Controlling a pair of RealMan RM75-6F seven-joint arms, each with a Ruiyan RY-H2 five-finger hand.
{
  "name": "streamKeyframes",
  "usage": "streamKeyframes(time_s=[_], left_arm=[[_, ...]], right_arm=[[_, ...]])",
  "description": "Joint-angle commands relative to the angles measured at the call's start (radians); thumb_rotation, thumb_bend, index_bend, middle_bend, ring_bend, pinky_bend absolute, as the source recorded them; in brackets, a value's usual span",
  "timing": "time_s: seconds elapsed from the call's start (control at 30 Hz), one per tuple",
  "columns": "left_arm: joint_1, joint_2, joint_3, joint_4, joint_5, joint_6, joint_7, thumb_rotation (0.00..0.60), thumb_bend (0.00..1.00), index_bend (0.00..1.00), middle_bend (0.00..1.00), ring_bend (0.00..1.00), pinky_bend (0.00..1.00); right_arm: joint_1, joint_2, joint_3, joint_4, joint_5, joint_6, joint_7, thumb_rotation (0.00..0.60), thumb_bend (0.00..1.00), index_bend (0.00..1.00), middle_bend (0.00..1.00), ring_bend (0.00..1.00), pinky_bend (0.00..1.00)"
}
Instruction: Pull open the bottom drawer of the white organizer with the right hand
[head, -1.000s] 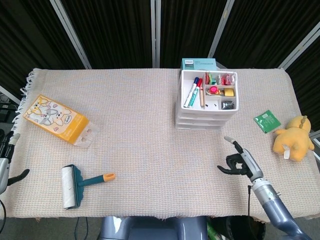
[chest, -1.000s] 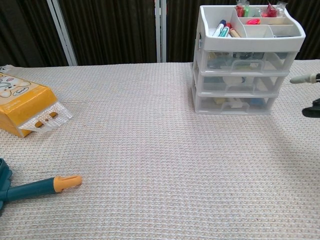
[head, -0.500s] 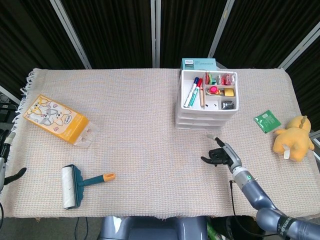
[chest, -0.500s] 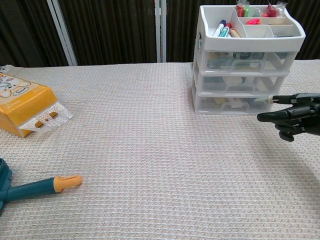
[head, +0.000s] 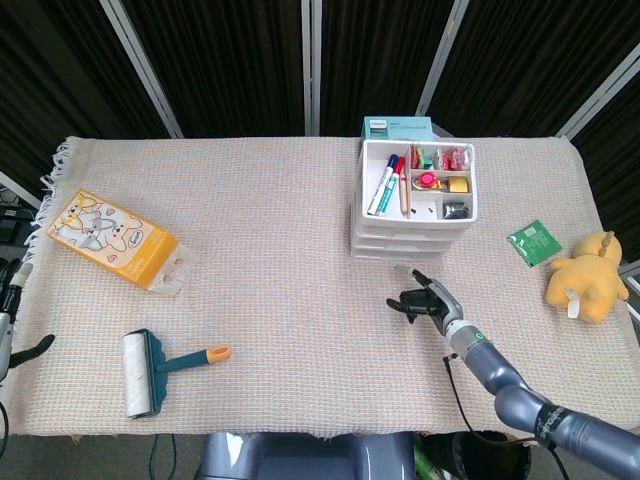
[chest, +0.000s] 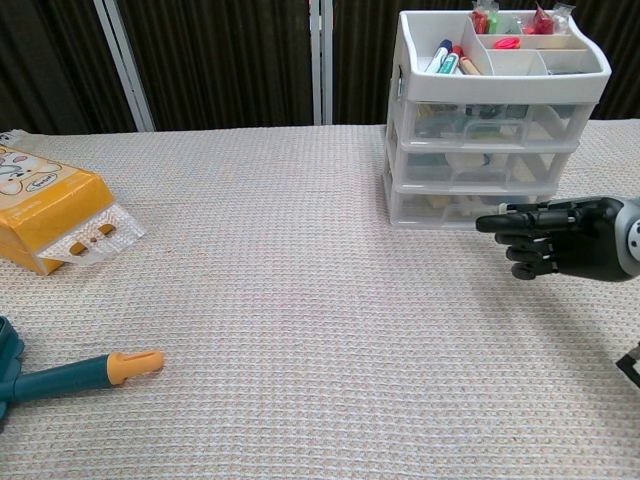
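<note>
Drawer at the bottom (chest: 465, 208) of the white organizer (chest: 490, 120): shut flush under the two above, nothing pulled out. Organizer near the far edge of the table (head: 290, 250), right of centre, with pens (head: 385, 183) and small bits in its open top tray, and a teal box (head: 397, 127) just behind.

Right hand (chest: 560, 238) now low in front of the organizer, fingers curled in with one stretched toward the drawer front, holding nothing. Moved leftward and closer over the last second: earlier out near the right front of the table, well apart from the stack; now just before the bottom drawer, fingertip (chest: 487, 223) near its handle. Cannot tell from either view whether that tip touches the handle yet; from the head view, right hand (head: 425, 298) looks slightly short of the front. Approach nearly finished by this reading, the hooking and the pull not begun. Probably needs the fingertip under the handle lip before drawing back toward the near edge; light plastic stack likely to slide along the cloth if tugged hard.

Left hand (head: 10, 335) at the left edge of the table, barely in frame, open and empty.

Elsewhere: yellow packet (head: 115, 238) near the left edge, lint roller (head: 150, 370) at the near left, green sachet (head: 534, 242) and yellow plush toy (head: 585, 277) by the right edge.
</note>
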Motion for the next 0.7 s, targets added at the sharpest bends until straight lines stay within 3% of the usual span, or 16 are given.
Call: streamKeyframes(time_s=[0.03,0.7], left_arm=[[-0.001,-0.001,-0.005,-0.001,-0.006,0.000,0.006,0.600,0.12,0.00,0.00,0.00,0.00],[-0.010,0.006,-0.014,-0.006,-0.034,-0.027,0.007,0.600,0.12,0.00,0.00,0.00,0.00]], right_arm=[[0.000,-0.020,0.032,0.035,-0.009,-0.059,0.036,0.600,0.15,0.19,0.84,0.84,0.75],[-0.016,-0.119,0.194,0.210,-0.023,-0.293,0.101,0.600,0.15,0.15,0.84,0.84,0.75]])
